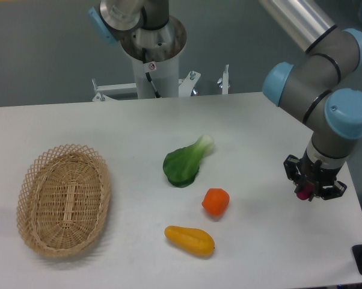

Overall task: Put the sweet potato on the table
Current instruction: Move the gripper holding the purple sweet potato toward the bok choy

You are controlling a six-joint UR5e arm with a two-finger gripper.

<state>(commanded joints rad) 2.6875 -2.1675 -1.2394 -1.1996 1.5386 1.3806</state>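
While one sweet potato (303, 194) sits between fingers (314, 188), three foods dot the table (259, 132).

Woven wicker basket (64, 201); matt white table (259, 126); glossy yellow fruit (190, 240).

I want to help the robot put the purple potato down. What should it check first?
1. Potato in the hand: ok. A bit of the magenta sweet potato shows in the hand, which looks shut on it.
2. Potato touching the table: cannot tell. This one view does not show the gap below it.
3. Bare spot under the hand: ok. Only white tabletop shows there.
4. Other things out of the way: ok. The orange fruit, the yellow fruit and the green vegetable lie apart, toward the middle.
5. Basket: ok. It sits far across the table.
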